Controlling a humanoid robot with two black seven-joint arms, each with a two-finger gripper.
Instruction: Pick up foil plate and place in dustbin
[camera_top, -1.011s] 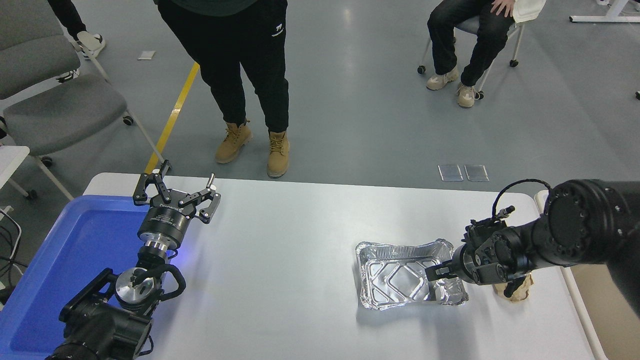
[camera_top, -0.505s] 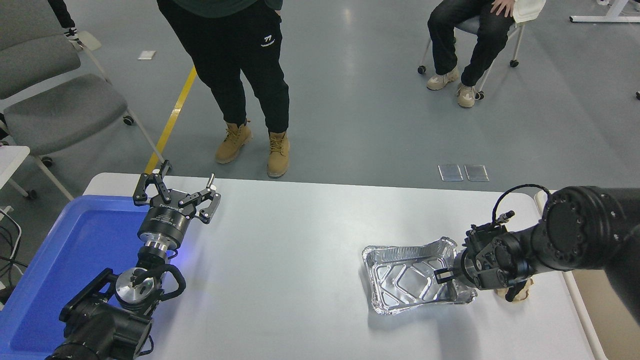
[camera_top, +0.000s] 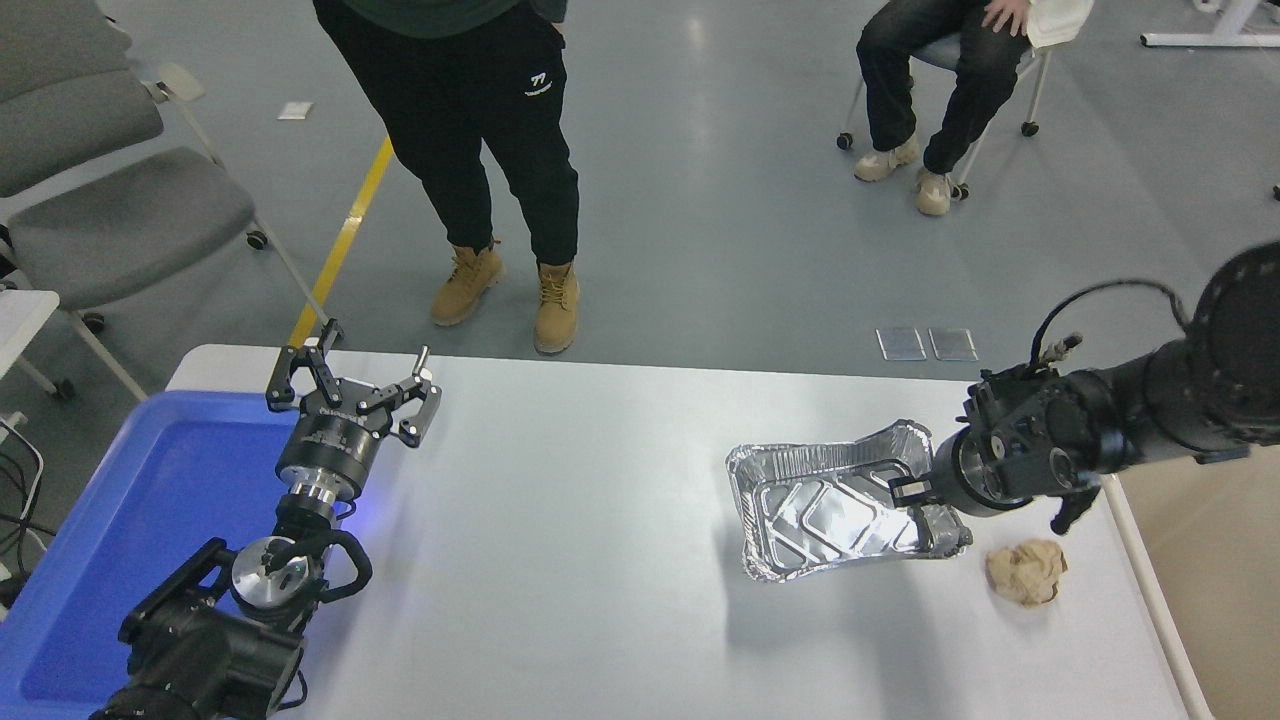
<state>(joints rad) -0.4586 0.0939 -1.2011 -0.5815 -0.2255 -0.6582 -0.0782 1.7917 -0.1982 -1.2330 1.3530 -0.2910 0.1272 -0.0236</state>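
The foil plate (camera_top: 825, 505) is a shiny silver ribbed tray. It hangs tilted above the right part of the white table (camera_top: 600, 560), with its shadow below it. My right gripper (camera_top: 925, 500) is shut on the plate's right rim and holds it up. The dustbin (camera_top: 1215, 590) shows as a beige surface with an off-white rim at the table's right edge, to the right of the gripper. My left gripper (camera_top: 350, 385) is open and empty, parked at the left by the blue tray.
A crumpled brown paper ball (camera_top: 1026, 572) lies on the table below the right gripper. A blue tray (camera_top: 120, 520) sits at the left edge. One person stands at the far side (camera_top: 490, 150), another sits on a chair at the upper right (camera_top: 940, 80).
My right gripper has lifted the foil plate off the table and moved it up and slightly right. The paper ball is now uncovered. The left arm has not moved.
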